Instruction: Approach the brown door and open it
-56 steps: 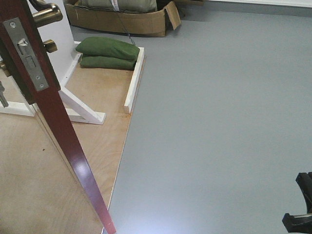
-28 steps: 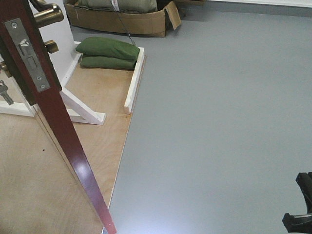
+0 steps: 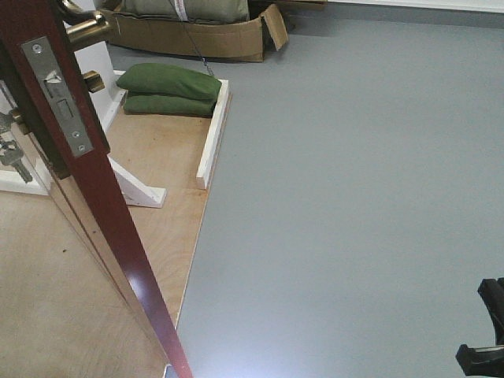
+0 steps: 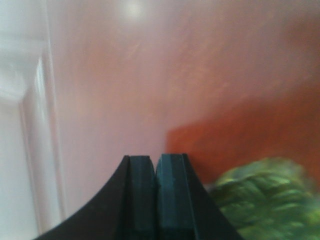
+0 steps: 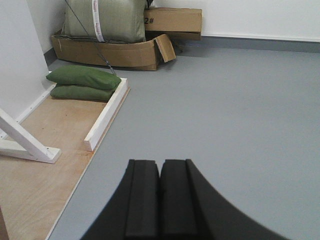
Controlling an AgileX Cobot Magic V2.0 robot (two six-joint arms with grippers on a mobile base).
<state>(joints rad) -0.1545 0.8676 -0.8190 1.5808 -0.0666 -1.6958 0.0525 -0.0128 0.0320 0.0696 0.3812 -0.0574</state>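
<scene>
The brown door (image 3: pixel 102 205) stands ajar at the left of the front view, its glossy edge running down to the bottom. Its silver latch plate (image 3: pixel 59 94) faces me, with the brass lever handle (image 3: pixel 88 28) above and keys (image 3: pixel 14 157) hanging behind. My left gripper (image 4: pixel 156 159) is shut with nothing in it, close against the door's reddish face (image 4: pixel 225 75). My right gripper (image 5: pixel 160 162) is shut and empty, low over the grey floor. In the front view only a black part of the right arm (image 3: pixel 484 331) shows at the bottom right corner.
Green sandbags (image 3: pixel 169 87) lie on the plywood base (image 3: pixel 157 157) beside a white wooden brace (image 3: pixel 135 189) and a white edge strip (image 3: pixel 213 134). An open cardboard box (image 3: pixel 197 35) stands at the back. Grey floor (image 3: pixel 354 197) stretches to the right.
The door edge has swung rightward and nearer in the front view; latch plate, handle and keys shifted right. The floor scene slid slightly down and left.
</scene>
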